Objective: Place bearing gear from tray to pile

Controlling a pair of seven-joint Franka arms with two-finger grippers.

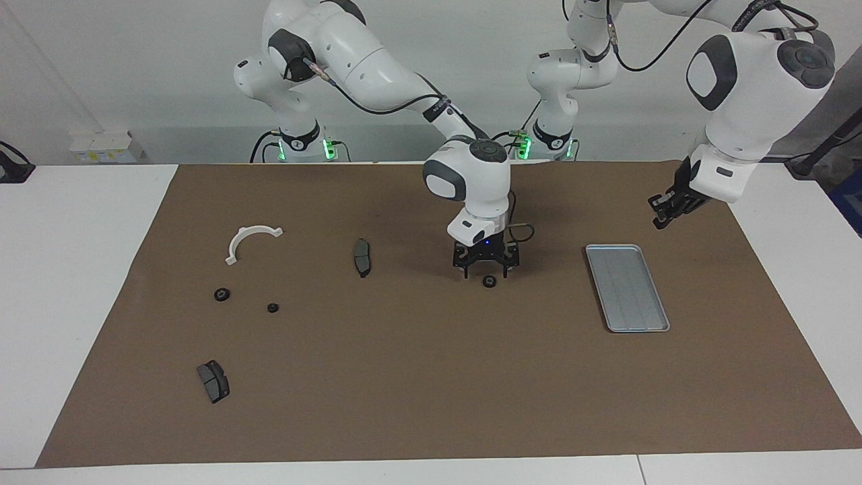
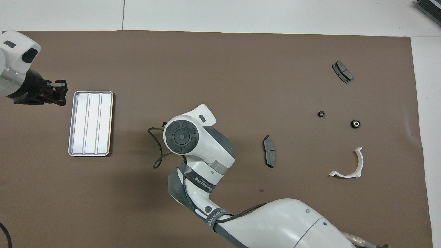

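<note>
- Brown mat is covering the table, with all the parts lying on it.
- Silver-grey ridged tray is lying toward the left arm's end of the table, nothing showing in it.
- Small black bearing gear is resting on the mat between the tray and a dark brake pad, well apart from both.
- Right claw is hanging directly above that bearing gear, fingers spread wide and pointing down; contact with the gear cannot be told. In the overhead view the arm's wrist is hiding both claw and gear.
- Left claw is hovering in the air over the mat beside the tray's end farthest from the robots, fingertips clenched together, gripping nothing visible.
- Pile is lying scattered toward the right arm's end: white half-ring bracket, two more small black round parts farther from the robots than the bracket, and a second brake pad farther out again.
- First brake pad is lying apart from the rest, toward the table's middle.
</note>
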